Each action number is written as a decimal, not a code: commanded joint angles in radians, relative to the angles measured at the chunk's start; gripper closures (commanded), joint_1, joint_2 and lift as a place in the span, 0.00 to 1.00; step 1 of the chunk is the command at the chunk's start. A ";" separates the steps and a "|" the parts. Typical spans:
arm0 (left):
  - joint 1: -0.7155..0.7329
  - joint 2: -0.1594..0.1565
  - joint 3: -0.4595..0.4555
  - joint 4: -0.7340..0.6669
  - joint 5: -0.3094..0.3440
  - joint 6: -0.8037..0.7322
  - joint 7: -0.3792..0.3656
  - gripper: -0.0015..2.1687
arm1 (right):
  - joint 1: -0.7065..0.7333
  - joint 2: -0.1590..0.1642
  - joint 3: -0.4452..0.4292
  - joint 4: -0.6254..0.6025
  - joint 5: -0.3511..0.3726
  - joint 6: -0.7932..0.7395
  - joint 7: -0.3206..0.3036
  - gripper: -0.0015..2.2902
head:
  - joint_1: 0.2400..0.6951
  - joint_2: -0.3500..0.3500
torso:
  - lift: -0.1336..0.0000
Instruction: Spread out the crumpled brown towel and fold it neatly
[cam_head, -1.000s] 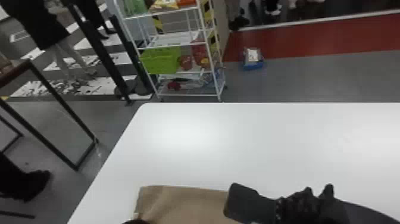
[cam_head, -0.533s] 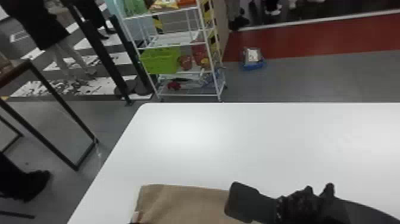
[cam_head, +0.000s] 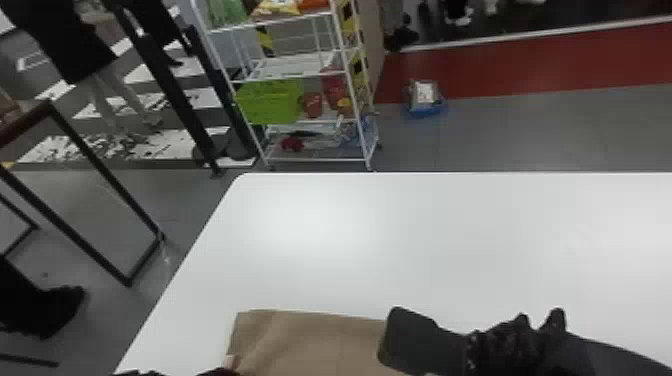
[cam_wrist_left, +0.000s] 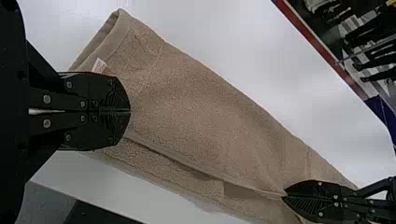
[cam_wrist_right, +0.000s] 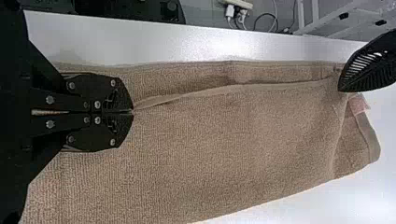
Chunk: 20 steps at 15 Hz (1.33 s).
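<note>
Evidently the black flat-fingered left gripper (cam_wrist_left: 130, 111) is shut over, and its matching right gripper (cam_wrist_right: 133, 112) pinches, the brown terry towel (cam_head: 310, 345), at the head view's bottom, its long hem running between them.

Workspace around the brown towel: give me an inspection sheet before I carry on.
Surface: white table, towel lying on it.
Job's things: brown towel, in layers, the hem of the upper one running lengthwise over the lower; label near one end.
Clutter: blue tray on the floor beyond the table.
Grippers: left gripper shut, over the towel near the label; right gripper shut on the hem.
Cables: cables and a plug past the table edge.
Surroundings: white rack holding a green basket.
</note>
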<state>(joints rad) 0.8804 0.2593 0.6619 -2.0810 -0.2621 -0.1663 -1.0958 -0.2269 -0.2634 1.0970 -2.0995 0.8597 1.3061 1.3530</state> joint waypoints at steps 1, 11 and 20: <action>0.003 0.000 0.021 -0.008 0.015 -0.009 -0.049 0.65 | 0.001 -0.002 -0.008 -0.010 -0.005 -0.003 0.014 0.58 | 1.00 1.00 | 0.08; 0.011 -0.008 -0.034 -0.004 -0.012 -0.061 -0.035 0.36 | -0.009 0.012 -0.017 0.004 -0.018 0.000 0.014 0.58 | 1.00 1.00 | 0.08; -0.021 0.005 -0.076 0.032 -0.072 -0.046 -0.030 0.39 | -0.014 0.032 -0.011 0.021 -0.018 0.000 0.014 0.58 | 1.00 1.00 | 0.08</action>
<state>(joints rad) 0.8676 0.2635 0.5919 -2.0579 -0.3323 -0.2128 -1.1270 -0.2388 -0.2338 1.0847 -2.0814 0.8422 1.3063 1.3530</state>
